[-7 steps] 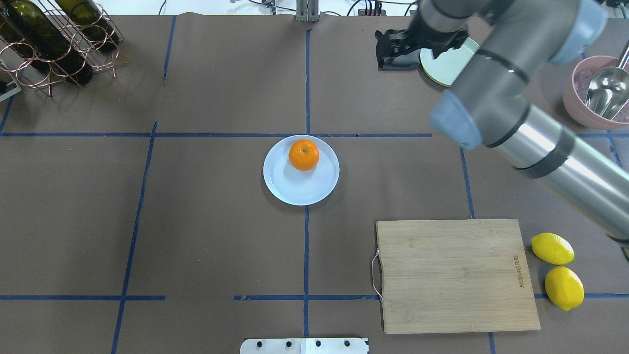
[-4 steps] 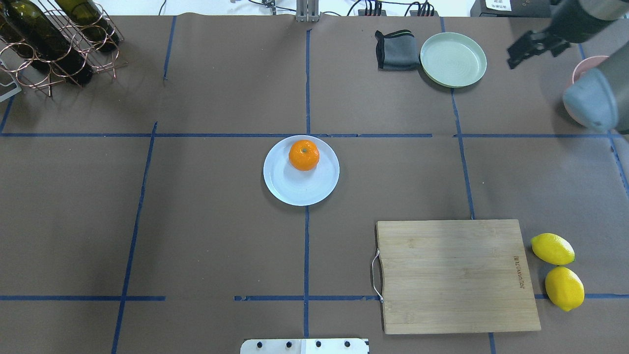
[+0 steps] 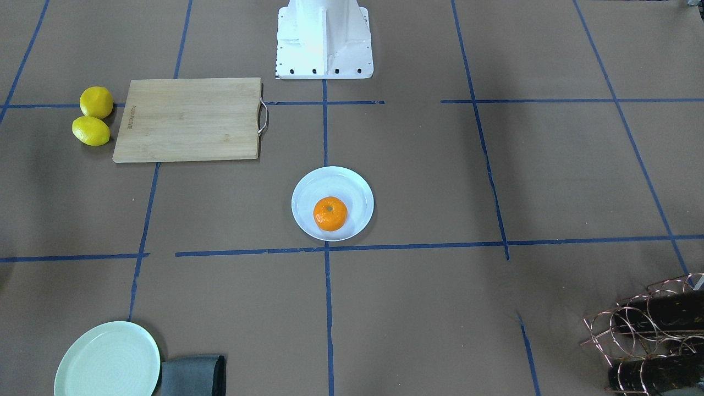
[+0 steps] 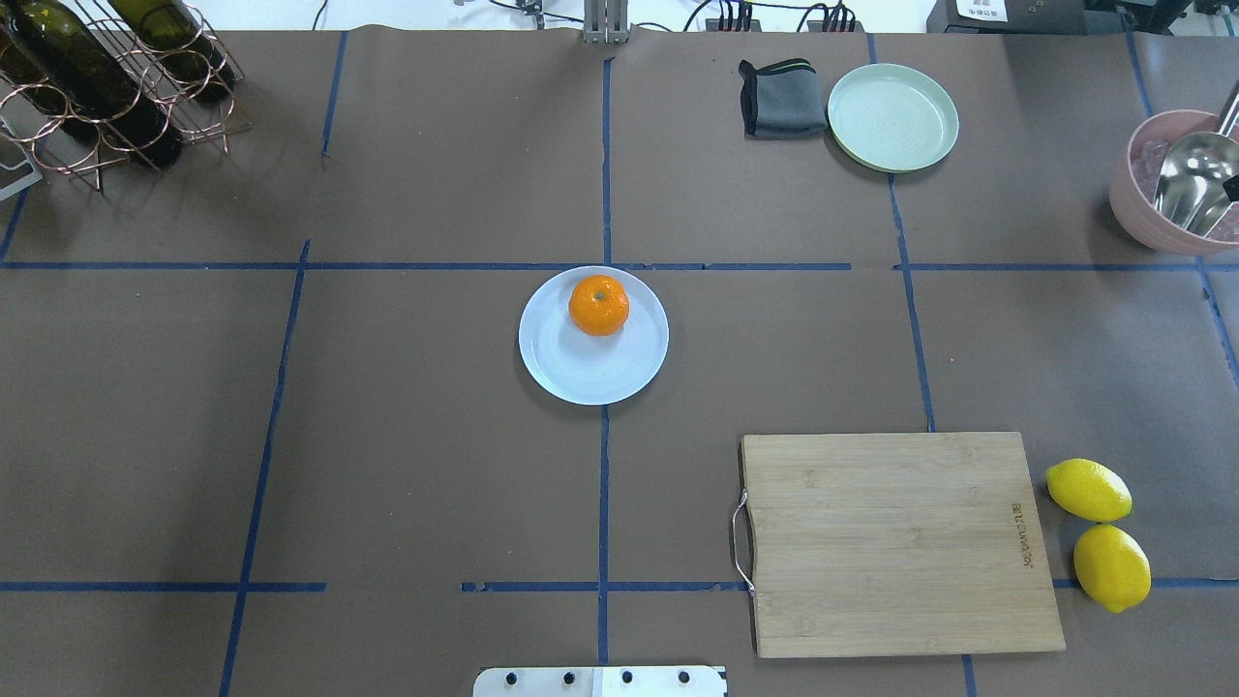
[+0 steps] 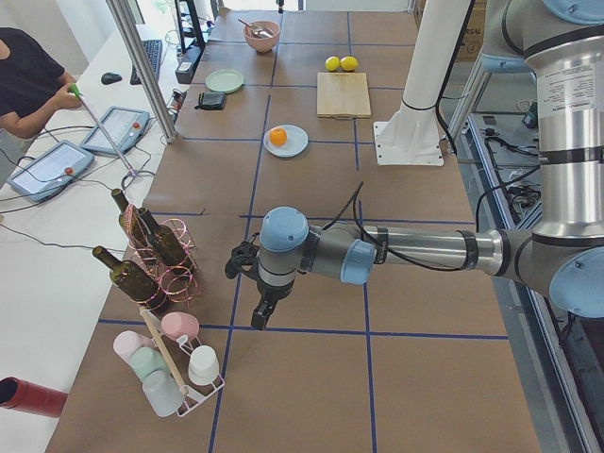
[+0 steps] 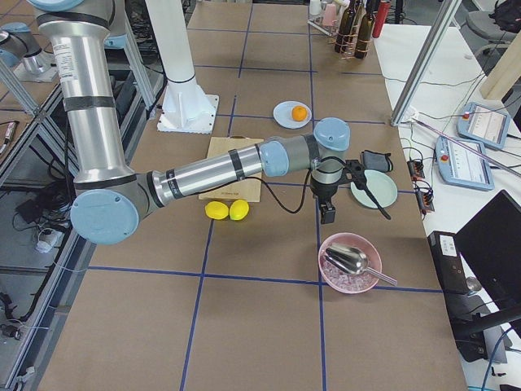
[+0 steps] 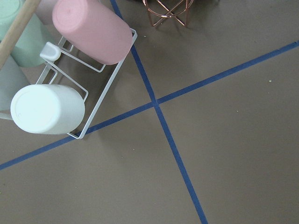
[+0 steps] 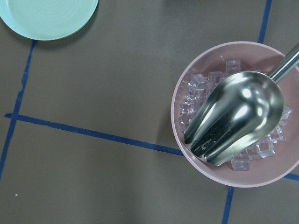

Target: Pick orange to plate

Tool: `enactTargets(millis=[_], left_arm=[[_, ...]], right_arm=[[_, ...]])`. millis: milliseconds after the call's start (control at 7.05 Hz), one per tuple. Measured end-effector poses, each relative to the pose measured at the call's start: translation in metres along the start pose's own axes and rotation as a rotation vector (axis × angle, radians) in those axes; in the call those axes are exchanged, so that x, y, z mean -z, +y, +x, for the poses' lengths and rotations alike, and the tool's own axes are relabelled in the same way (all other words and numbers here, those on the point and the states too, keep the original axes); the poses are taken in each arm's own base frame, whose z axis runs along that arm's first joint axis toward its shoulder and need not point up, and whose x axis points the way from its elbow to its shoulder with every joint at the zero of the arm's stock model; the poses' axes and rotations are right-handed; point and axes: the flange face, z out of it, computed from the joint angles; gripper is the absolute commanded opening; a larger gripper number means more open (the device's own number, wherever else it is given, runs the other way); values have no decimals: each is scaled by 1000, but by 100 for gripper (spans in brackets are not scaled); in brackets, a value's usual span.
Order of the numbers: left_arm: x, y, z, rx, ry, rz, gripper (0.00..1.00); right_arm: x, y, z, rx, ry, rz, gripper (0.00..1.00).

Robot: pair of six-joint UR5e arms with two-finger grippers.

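Observation:
The orange (image 4: pixel 598 305) rests on the far part of the pale bluish-white plate (image 4: pixel 581 373) at the table's middle, also seen as the orange (image 3: pixel 330 213) on the plate (image 3: pixel 341 181) from the front. No gripper is near it. My left gripper (image 5: pixel 266 307) hangs over the table's left end beside the bottle rack, shown only in the exterior left view. My right gripper (image 6: pixel 328 210) hangs between the mint plate and the pink bowl, shown best in the exterior right view. I cannot tell whether either is open or shut. Neither wrist view shows fingers.
A mint-green plate (image 4: pixel 892 116) and a grey cloth (image 4: pixel 782 99) lie far right. A pink bowl (image 4: pixel 1157 227) holds ice and a metal scoop (image 8: pixel 236 119). A cutting board (image 4: pixel 895 542) and two lemons (image 4: pixel 1089 489) sit near right. A wine rack (image 4: pixel 97 77) stands far left, a cup rack (image 7: pixel 70 84) beyond.
My right arm has swung rightward out of the overhead view, uncovering the mint plate and cloth. The orange and its plate have not moved.

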Motion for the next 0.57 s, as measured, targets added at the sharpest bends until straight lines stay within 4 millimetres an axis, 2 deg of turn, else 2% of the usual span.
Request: enactTargets(millis=[284, 567], left_arm=[[-5, 6, -11, 41, 12, -16, 100], [-3, -1, -13, 101, 32, -70, 100]], right_arm=[[-22, 16, 44, -92, -36, -46, 100], [-31, 35, 68, -148, -81, -66, 100]])
